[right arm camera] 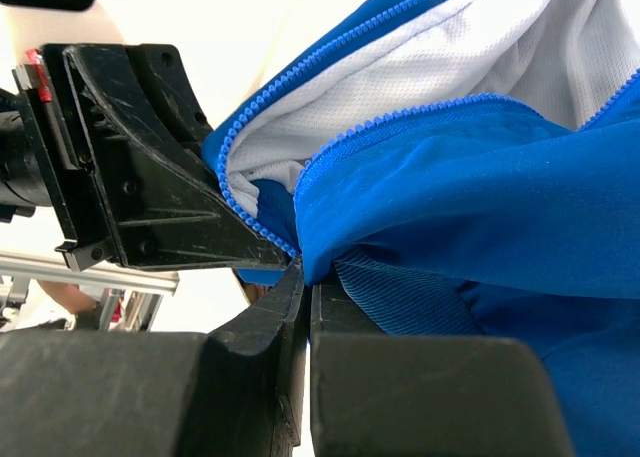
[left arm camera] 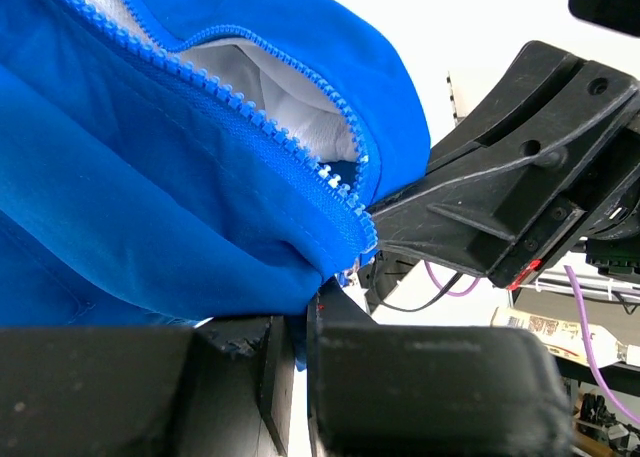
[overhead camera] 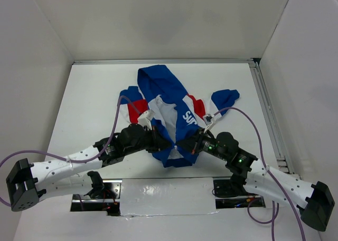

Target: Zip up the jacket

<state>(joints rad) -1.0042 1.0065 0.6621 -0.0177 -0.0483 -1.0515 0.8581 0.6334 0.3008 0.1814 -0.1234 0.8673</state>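
At the near hem of the jacket (overhead camera: 168, 112), blue fabric is being pinched by both end effectors. The left end effector (left arm camera: 303, 327) is being held almost fully closed, with the hem's edge clamped in the narrow slit between its fingers (left arm camera: 430, 382), just beside the bottom of the zipper (left arm camera: 262, 129). The right end effector (right arm camera: 305, 292) is likewise being held closed, its fingers (right arm camera: 420, 397) pressed together on the lowest corner of the opposite front panel. In the top view the two end effectors are being held close together, tip facing tip, over the middle of the hem. From that spot outward, the two rows of blue teeth are being shown parted, and white lining (right arm camera: 440, 87) is being exposed between them. The jacket is being seen lying on the white counter (overhead camera: 90, 104), roughly at its centre, with the hood (overhead camera: 158, 77) toward the far wall and the sleeves spread to either side. Red and white panels are being shown on chest and sleeves, and white lettering (overhead camera: 188, 116) is being displayed on one front panel.
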